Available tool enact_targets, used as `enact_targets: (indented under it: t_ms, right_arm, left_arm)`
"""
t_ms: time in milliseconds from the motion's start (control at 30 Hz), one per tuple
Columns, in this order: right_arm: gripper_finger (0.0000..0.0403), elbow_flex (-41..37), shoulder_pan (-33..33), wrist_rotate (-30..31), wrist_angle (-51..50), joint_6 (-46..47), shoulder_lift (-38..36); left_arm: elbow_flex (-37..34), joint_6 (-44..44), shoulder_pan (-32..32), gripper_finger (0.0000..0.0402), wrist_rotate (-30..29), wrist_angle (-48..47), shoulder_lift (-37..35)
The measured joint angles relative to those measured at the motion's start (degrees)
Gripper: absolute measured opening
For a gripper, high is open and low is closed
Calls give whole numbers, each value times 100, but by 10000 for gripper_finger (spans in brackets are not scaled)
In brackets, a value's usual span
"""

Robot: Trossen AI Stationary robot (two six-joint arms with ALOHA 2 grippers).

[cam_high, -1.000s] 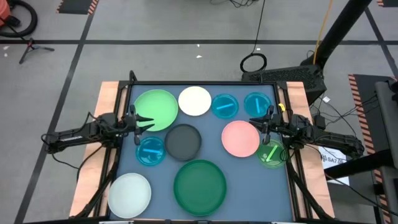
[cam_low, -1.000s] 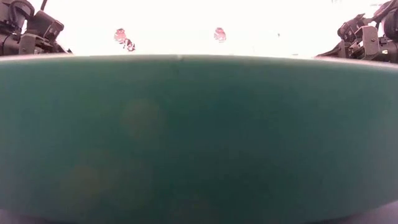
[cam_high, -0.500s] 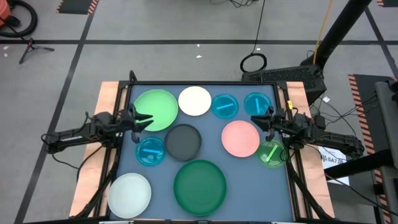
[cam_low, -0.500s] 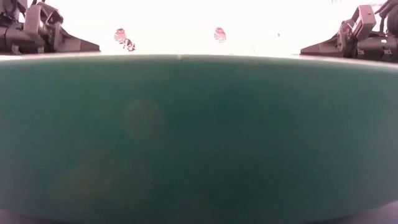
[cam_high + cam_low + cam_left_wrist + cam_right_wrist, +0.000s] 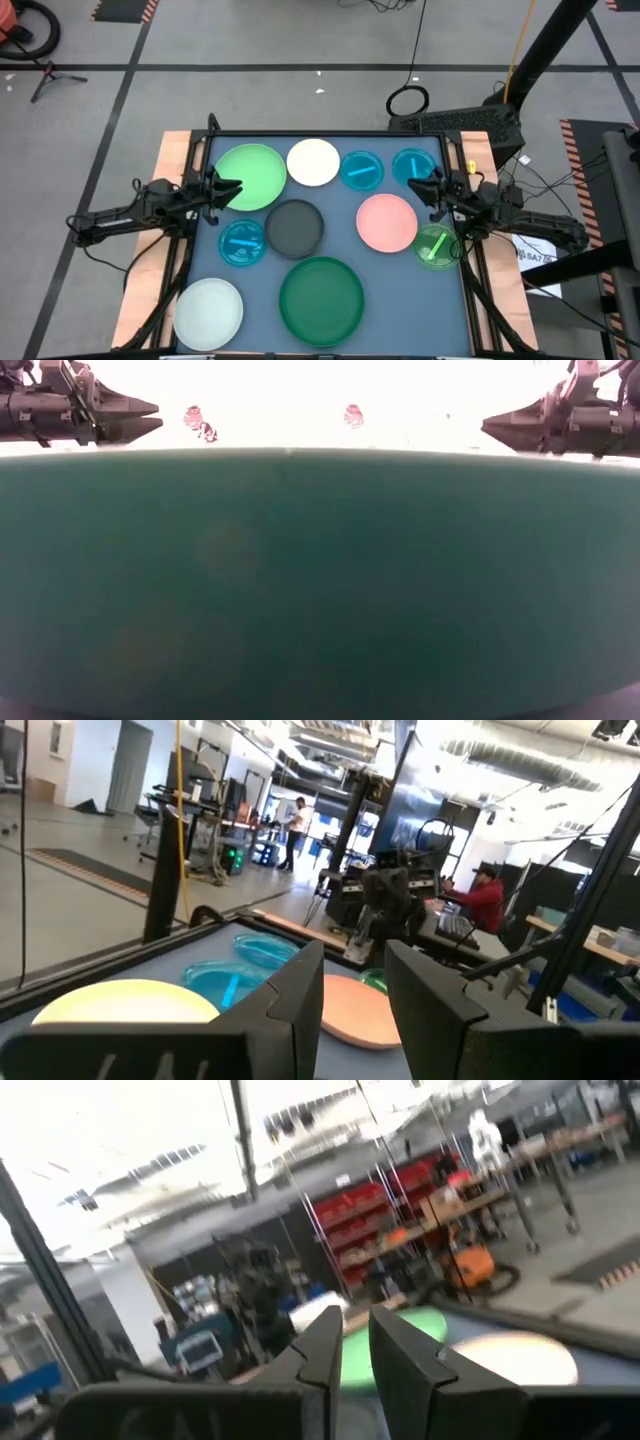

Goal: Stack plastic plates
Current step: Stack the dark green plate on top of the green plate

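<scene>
From table height, the dark green plate [image 5: 320, 580] fills nearly the whole low view and hides every other plate behind it. Both arms are cut off there by the picture's edges. Beyond the dark green plate the room is washed out white. In the right wrist view the shelves [image 5: 400, 1210] are blurred.
</scene>
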Motion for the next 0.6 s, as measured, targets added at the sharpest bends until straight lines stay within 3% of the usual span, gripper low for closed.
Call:
enact_targets:
  t_ms: [300,433,600]
  right_arm:
    - [50,697,0,5,789,-207,1735]
    - [50,1411,0,19,441,-206,2609]
    - [50,2550,0,2,-948,-140,3563]
  left_arm:
    - [0,245,0,115,-458,350,0]
    - [0,332,0,115,-545,807,0]
    - [0,654,2,115,-650,1051,0]
